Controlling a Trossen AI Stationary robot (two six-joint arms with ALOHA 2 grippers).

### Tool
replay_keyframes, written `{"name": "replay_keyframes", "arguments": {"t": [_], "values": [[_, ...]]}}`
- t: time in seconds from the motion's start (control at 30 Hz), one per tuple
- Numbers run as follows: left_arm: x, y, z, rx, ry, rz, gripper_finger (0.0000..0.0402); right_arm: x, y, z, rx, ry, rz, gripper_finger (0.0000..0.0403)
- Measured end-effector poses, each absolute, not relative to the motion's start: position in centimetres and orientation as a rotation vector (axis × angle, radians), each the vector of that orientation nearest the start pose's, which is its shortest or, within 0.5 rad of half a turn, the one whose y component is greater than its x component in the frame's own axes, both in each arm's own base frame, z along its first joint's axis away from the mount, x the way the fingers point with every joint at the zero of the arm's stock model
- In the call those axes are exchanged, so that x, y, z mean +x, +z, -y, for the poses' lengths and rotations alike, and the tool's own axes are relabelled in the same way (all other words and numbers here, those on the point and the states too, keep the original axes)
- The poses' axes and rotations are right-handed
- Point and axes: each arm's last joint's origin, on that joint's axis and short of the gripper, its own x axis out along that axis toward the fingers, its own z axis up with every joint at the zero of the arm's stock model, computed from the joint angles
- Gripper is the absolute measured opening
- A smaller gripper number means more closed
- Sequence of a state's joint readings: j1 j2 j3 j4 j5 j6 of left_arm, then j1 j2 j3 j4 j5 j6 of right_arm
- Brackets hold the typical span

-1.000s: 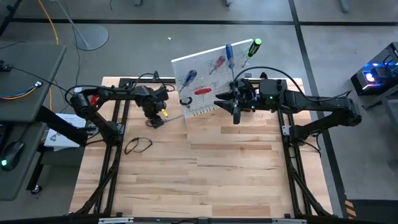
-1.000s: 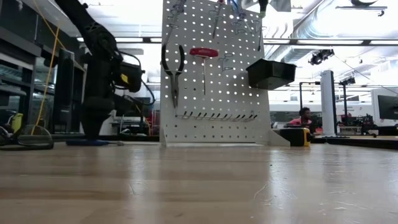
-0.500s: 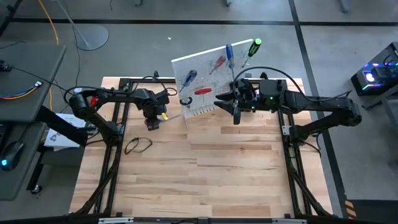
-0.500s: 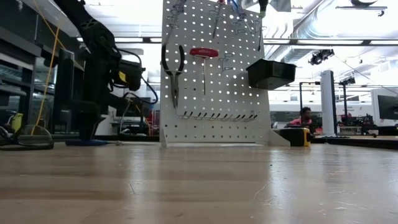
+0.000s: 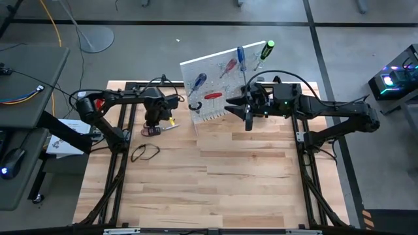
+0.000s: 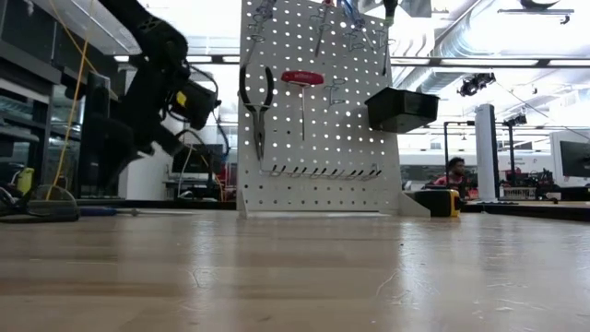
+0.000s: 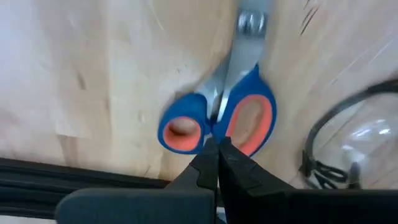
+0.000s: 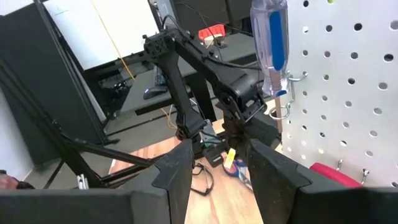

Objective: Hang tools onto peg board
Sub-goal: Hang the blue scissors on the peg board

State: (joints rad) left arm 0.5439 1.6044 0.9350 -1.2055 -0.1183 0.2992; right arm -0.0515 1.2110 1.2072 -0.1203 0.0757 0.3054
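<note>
Scissors (image 7: pixel 217 121), blue-handled with orange-lined finger loops, lie flat on the wooden table (image 5: pixel 215 176) to the left of the peg board (image 5: pixel 222 85). The left gripper (image 7: pixel 217 152) stands directly over them, its two dark fingers pressed together with no gap, the tips meeting above the junction between the two loops. The tips do not pinch the handle. In the high view the left gripper (image 5: pixel 151 121) hangs just left of the peg board's lower left corner, with a yellow tag near it. Safety glasses (image 5: pixel 145 153) rest on the table a little nearer the front edge than the gripper, and further from the peg board.

The peg board, a white perforated panel, stands upright at the far middle of the table. In the low view, dark-handled pliers (image 6: pixel 257 101) hang on its left part, and a red T-handled tool (image 6: pixel 303 83) hangs just beside them toward the middle. A black bin (image 6: pixel 400 109) is fixed on its right part. From above, a blue-handled screwdriver (image 5: pixel 198 83), a red-handled screwdriver (image 5: pixel 230 66), a second blue-handled screwdriver (image 5: pixel 241 55) and a green-black screwdriver (image 5: pixel 266 48) show along the board.

The right gripper (image 5: pixel 247 117) hovers at the peg board's right lower corner, its fingers parted and holding nothing. A yellow tape measure (image 6: pixel 441 200) sits on the table right of the peg board.
</note>
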Motion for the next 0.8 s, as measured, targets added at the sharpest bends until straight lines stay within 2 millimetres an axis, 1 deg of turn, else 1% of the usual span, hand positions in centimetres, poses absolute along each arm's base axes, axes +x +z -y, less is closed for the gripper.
{"name": "replay_keyframes", "arguments": {"t": [0.17, 0.3, 0.4, 0.53, 0.8], "values": [[20.0, 18.2, -12.2, -0.184, 0.152, -1.891, 0.0004, 26.8, 40.0, 1.6, 0.267, -0.14, -0.085, 0.0142], [20.4, 18.2, -12.4, -0.182, 0.159, -1.847, 0.0, 26.8, 40.0, 1.6, 0.269, -0.14, -0.086, 0.0142], [20.8, 18.1, -12.5, -0.164, 0.173, -1.803, 0.0016, 26.8, 39.9, 1.6, 0.274, -0.135, -0.088, 0.0142], [21.4, 18.0, -12.3, -0.131, 0.166, -1.762, 0.0063, 26.8, 39.9, 1.6, 0.286, -0.135, -0.093, 0.0142], [22.1, 18.0, -11.8, -0.088, 0.15, -1.729, 0.0185, 26.8, 39.8, 1.6, 0.286, -0.136, -0.102, 0.0142]]}}
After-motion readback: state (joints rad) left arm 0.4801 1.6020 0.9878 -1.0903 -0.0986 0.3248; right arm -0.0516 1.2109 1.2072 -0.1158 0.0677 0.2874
